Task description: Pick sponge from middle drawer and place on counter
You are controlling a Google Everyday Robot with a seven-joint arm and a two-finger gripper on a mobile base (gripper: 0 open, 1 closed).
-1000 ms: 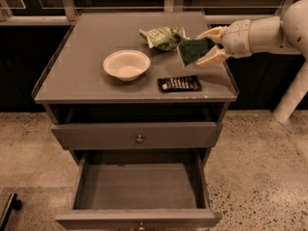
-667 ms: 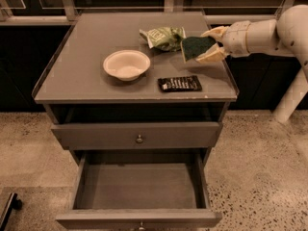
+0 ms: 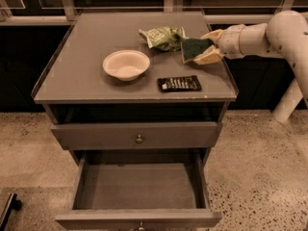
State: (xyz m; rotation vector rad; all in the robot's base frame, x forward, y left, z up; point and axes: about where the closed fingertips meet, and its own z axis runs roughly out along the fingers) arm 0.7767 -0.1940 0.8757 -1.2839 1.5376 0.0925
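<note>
My gripper [image 3: 206, 47] reaches in from the right and is opening around the sponge [image 3: 194, 47], dark green face up, pale foam below. The sponge is just above the right rear part of the grey counter [image 3: 86, 76], next to the light green snack bag [image 3: 162, 36]. The middle drawer [image 3: 139, 186] stands pulled out low at the front, and its long grey tray shows nothing inside. A shut drawer front with a round knob [image 3: 139, 139] is above it.
A white bowl [image 3: 126, 64] sits mid-counter. A flat black wrapper [image 3: 179, 83] lies near the counter's front right edge. My white arm [image 3: 269, 32] stretches over the counter's right rim. Speckled floor surrounds the cabinet.
The gripper with the sponge has shifted very slightly over the counter's right rear. Bowl, bag, wrapper and drawers have not moved.
</note>
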